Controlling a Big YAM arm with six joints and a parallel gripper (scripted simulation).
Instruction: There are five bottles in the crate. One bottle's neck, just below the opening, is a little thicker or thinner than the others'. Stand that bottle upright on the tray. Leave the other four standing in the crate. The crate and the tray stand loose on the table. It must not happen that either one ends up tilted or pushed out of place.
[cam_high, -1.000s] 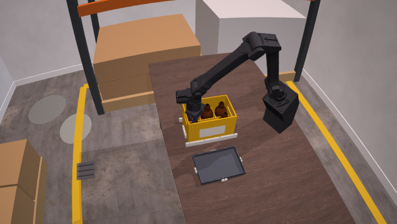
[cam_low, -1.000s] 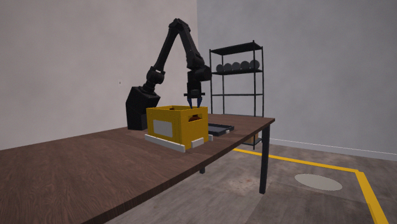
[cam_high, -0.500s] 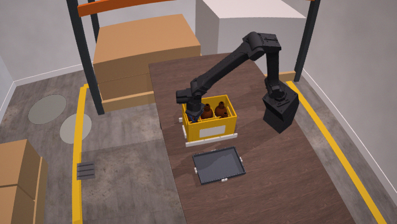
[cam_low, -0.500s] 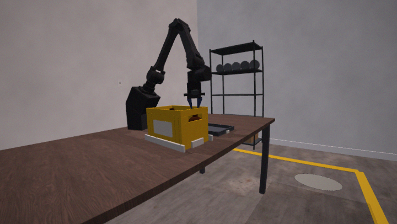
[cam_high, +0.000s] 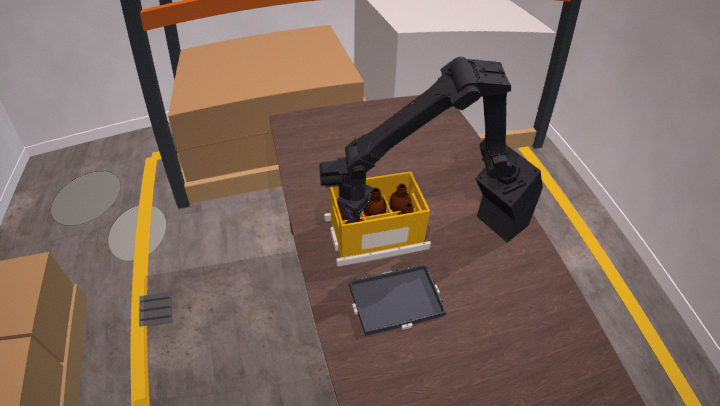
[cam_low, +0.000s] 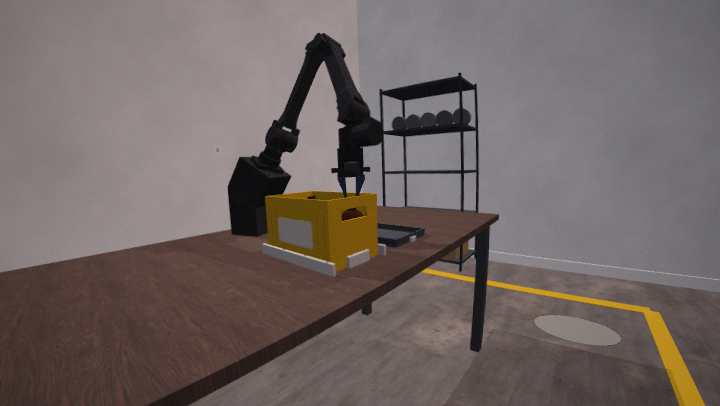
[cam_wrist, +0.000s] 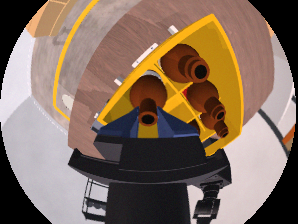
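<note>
Clamping on the neck of the brown bottle (cam_high: 344, 211) (cam_wrist: 148, 92), the claw (cam_high: 353, 216) (cam_low: 351, 195) (cam_wrist: 148, 110) points down into the crate, its 2 blue fingers at either side. The held bottle is upright, or nearly so, inside the crate; whether its base has left the floor I cannot tell. Nor can I tell if its neck is the odd 1.

It will probably handle as a stiff, fairly light thing, smooth enough to slip and perhaps brittle if knocked. The straight neck below the opening looks the right place to hold: narrow enough for the fingers, with a wide shoulder beneath. Since the weight sits low, a grip so high could let the base swing, so a straight, slow lift seems best.

Just beyond, 3 other bottles (cam_high: 376, 205) (cam_low: 311, 197) (cam_wrist: 180, 60) stand in the crate, with thin dividers among them; a sideways drift could clip a neighbour or a divider. The yellow crate (cam_high: 347, 245) (cam_low: 321, 226) (cam_wrist: 240, 95) has white strips (cam_high: 383, 253) (cam_low: 301, 259) (cam_wrist: 145, 55) beside it on the wooden surface (cam_high: 504, 302) (cam_low: 126, 307) (cam_wrist: 112, 52). It is loose, so a snagged bottle might drag it.

Farther from the claw, beside the crate, the dark tray (cam_high: 398, 300) (cam_low: 399, 235) lies flat with no bottle on it. The next move, if this is the right bottle, calls for raising its base well above the rim before crossing.
</note>
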